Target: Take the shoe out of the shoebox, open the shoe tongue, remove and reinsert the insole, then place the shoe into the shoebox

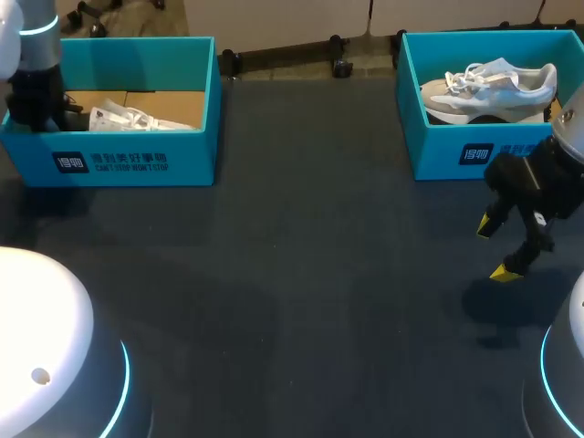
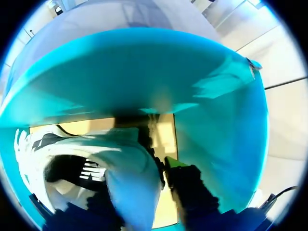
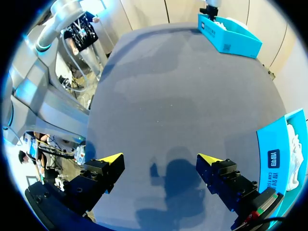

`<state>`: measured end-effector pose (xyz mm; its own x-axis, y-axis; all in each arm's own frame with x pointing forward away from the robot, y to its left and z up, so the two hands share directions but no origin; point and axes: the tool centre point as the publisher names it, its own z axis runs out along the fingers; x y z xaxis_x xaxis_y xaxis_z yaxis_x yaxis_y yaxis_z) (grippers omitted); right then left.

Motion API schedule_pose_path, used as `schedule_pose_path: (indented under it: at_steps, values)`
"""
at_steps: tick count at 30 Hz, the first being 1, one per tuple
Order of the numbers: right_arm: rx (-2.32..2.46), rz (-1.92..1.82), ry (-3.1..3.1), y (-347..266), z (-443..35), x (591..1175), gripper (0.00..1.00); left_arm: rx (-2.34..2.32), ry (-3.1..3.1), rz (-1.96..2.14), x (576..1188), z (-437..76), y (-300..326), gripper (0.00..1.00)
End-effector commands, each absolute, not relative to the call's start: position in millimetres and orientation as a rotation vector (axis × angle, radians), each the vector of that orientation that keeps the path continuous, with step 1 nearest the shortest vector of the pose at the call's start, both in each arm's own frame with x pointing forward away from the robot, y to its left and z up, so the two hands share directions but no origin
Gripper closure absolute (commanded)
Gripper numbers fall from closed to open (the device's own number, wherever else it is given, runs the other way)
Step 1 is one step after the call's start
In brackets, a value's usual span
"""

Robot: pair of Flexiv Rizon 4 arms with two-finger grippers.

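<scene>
A white shoe point(image 1: 137, 119) lies in the teal shoebox point(image 1: 137, 157) at the table's far left. My left arm point(image 1: 35, 91) reaches down into that box at its left end. In the left wrist view the shoe's heel wall point(image 2: 130, 168) stands between the fingers of my left gripper point(image 2: 139, 185). The yellow-tipped finger point(image 2: 175, 166) beside it shows a thin dark gap to the shoe, and the other finger is mostly hidden behind the heel. My right gripper point(image 1: 500, 248) hangs open over bare table in front of the right-hand box, holding nothing point(image 3: 159, 163).
A second teal shoebox point(image 1: 474, 151) at the far right holds a grey and white sneaker point(image 1: 488, 89). It also shows beside my right gripper point(image 3: 276, 161). The dark table top point(image 1: 301, 274) stretches between the two boxes.
</scene>
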<state>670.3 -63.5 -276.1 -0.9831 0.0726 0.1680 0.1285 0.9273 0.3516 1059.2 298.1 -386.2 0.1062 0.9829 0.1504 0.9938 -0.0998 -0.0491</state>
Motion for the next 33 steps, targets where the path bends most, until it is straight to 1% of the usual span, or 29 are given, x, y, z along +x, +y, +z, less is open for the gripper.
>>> schedule_pose_path:
  at_steps: [1,7,17,29,33]
  values:
    - [-0.155,-0.547,-2.935,-63.2,-276.7,670.3,0.00,-2.230,-2.013,-0.121,1059.2,-380.8,296.8,0.00]
    - [-0.155,-0.547,-2.935,-63.2,-276.7,670.3,0.00,-2.213,-2.066,-0.109,1061.5,-368.2,296.2,0.00]
    - [-0.155,-0.547,-2.935,-63.2,-276.7,670.3,0.00,-2.238,-2.162,-0.061,1068.2,-315.7,296.1,0.00]
    - [-0.155,-0.547,-2.935,-63.2,-276.7,670.3,0.00,-2.308,-2.192,-0.091,1038.7,-245.0,299.9,0.00]
    - [-0.155,-0.547,-2.935,-63.2,-276.7,670.3,0.00,-2.292,-2.170,-0.086,1021.2,-229.9,302.1,0.00]
